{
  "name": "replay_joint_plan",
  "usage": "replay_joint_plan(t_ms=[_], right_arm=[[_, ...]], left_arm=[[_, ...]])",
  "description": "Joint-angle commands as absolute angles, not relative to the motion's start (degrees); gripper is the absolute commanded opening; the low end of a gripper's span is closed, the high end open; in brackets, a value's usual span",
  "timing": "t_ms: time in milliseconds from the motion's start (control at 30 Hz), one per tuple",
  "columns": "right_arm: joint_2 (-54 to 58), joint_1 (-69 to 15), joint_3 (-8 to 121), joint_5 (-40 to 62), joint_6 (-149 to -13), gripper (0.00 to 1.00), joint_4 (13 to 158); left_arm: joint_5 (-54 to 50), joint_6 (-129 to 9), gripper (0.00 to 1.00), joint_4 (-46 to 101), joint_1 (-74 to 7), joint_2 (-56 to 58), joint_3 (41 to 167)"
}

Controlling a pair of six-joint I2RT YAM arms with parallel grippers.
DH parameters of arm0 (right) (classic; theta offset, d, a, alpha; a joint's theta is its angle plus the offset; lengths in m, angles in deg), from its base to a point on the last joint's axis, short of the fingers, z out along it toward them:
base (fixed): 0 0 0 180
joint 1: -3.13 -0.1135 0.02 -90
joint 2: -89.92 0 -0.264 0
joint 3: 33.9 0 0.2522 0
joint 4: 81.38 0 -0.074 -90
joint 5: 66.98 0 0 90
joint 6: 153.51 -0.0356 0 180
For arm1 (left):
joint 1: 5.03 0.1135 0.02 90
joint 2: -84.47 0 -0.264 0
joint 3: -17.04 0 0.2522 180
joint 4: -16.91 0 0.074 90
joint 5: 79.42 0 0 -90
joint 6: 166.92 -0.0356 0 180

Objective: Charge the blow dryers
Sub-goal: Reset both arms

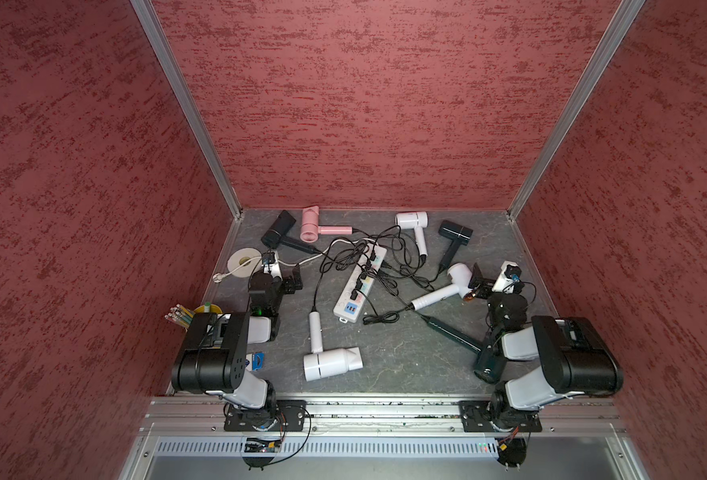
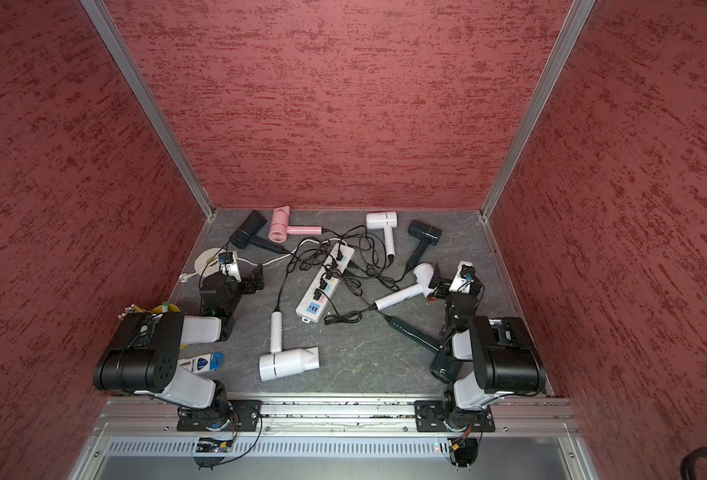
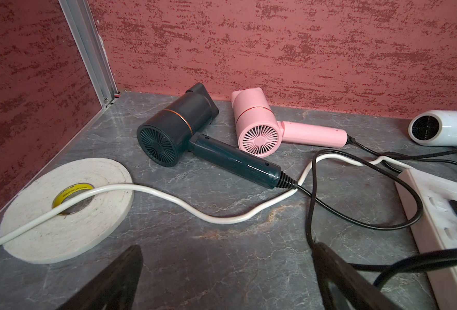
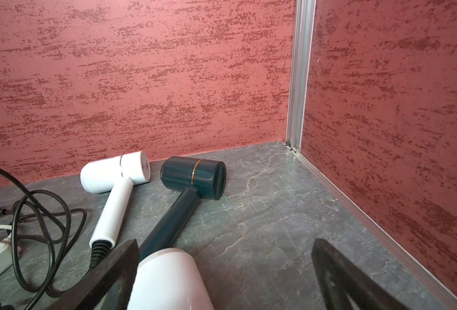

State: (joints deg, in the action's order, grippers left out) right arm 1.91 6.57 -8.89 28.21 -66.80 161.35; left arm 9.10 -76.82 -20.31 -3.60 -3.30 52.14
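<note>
Your jaws are all spread and empty. The white dryer below the right jaws looks round, so it might slip.

Built of big black blocks and smooth white shells: left arm, right arm. Bolted to flat black plates. Strung with thin black wires. Lit by a tiny green dot, maybe a lamp.

Slim pickings for reading here. The tape roll has black print running round its yellow core, but the letters are too small and curved to make out. In a top view, the blue packet shows a shield-shaped logo, and its wording is blurred beyond reading.
</note>
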Motion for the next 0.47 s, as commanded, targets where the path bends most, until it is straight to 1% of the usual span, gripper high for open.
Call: replay_joint_plan(t_ms=[0,433], right_arm=[[2.1,6.1,-7.6,24.8,-65.1,1.00,159.9],[2.1,6.0,-7.5,24.5,-65.0,1.00,159.7]], left_arm=[[8.3,-77.5,1.00,-20.2,-3.4,-3.4,52.6],[8.3,-77.5,1.00,-20.2,-3.3,-3.3,52.6]])
